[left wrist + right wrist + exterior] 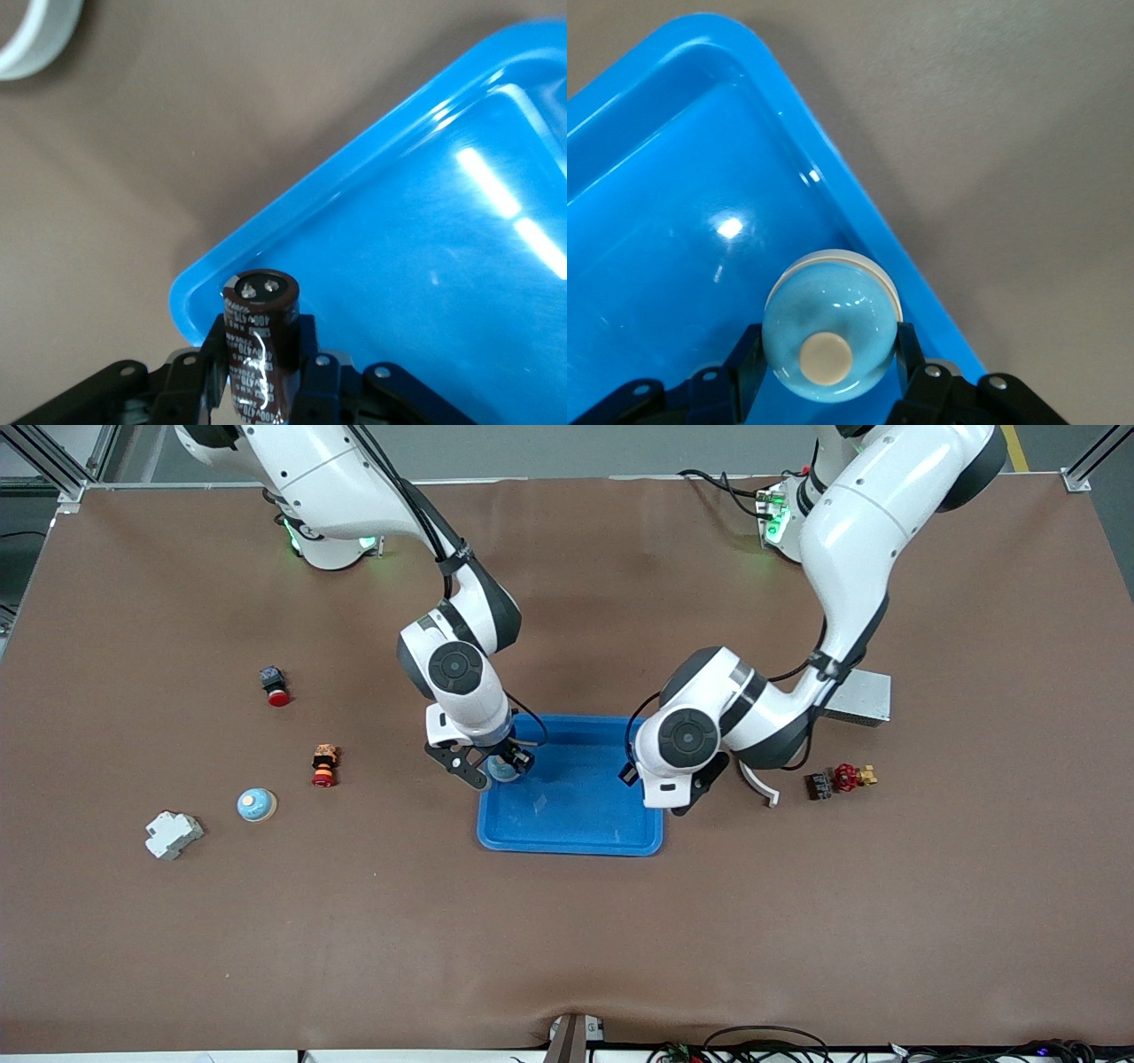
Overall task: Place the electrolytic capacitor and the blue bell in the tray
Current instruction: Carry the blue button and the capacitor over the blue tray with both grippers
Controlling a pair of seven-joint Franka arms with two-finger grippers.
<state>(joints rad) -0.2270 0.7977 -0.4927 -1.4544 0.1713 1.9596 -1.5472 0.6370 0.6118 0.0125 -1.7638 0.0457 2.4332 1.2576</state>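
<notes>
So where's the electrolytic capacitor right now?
The electrolytic capacitor is clamped in the left pincer, over the blue tray's corner at the left arm's end.

The left gripper squeezes a dark brown capacitor between its black fingers. The capacitor hangs over a corner of the blue tray. A curved white piece lies on the brown table, well apart from the tray.
</notes>
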